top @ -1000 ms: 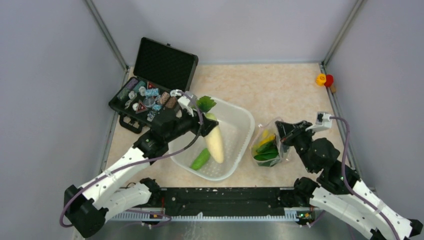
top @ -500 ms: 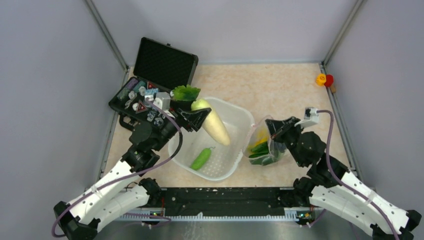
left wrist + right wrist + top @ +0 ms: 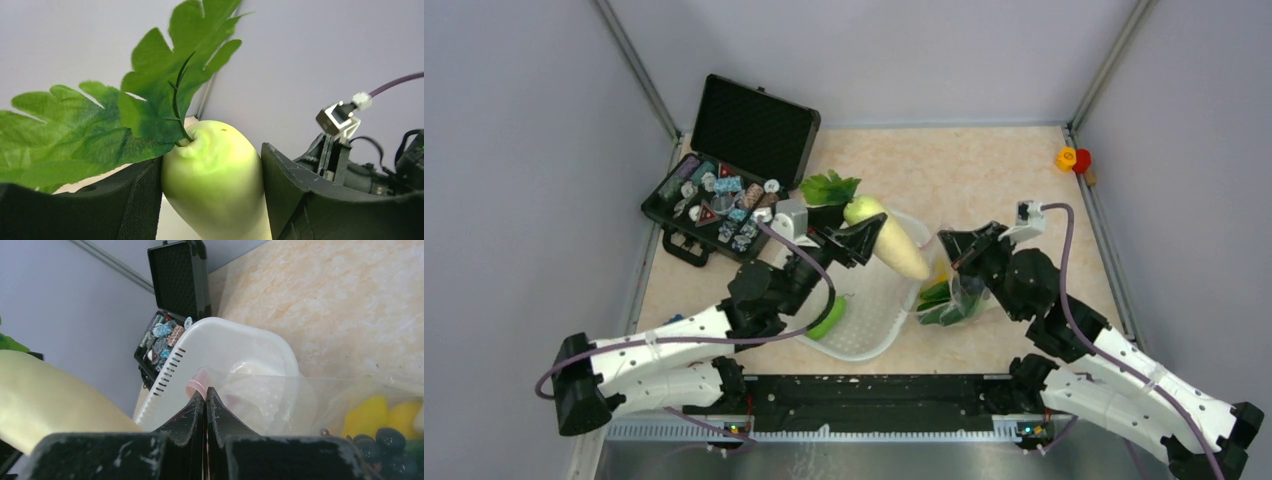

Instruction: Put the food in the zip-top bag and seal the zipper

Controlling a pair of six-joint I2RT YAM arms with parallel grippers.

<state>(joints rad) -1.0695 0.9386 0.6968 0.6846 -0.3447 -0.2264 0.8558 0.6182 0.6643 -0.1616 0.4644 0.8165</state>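
Over the beige worktop, the top view has the left jaws holding the white radish aloft just beside the zip-top bag, while the cucumber lies unbagged in the tub. The left wrist view shows those jaws clamped wide around the radish just below its leaves. In the right wrist view the right jaws, pressed together, pinch the bag's mouth at its unsealed zipper, with grapes and yellow pepper inside.

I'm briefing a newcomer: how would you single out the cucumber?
Start at the white tub mid-table, between the black case and the clear bag. At its near-left corner lies the cucumber: short and plain green, unlike the long white radish the left gripper holds above.
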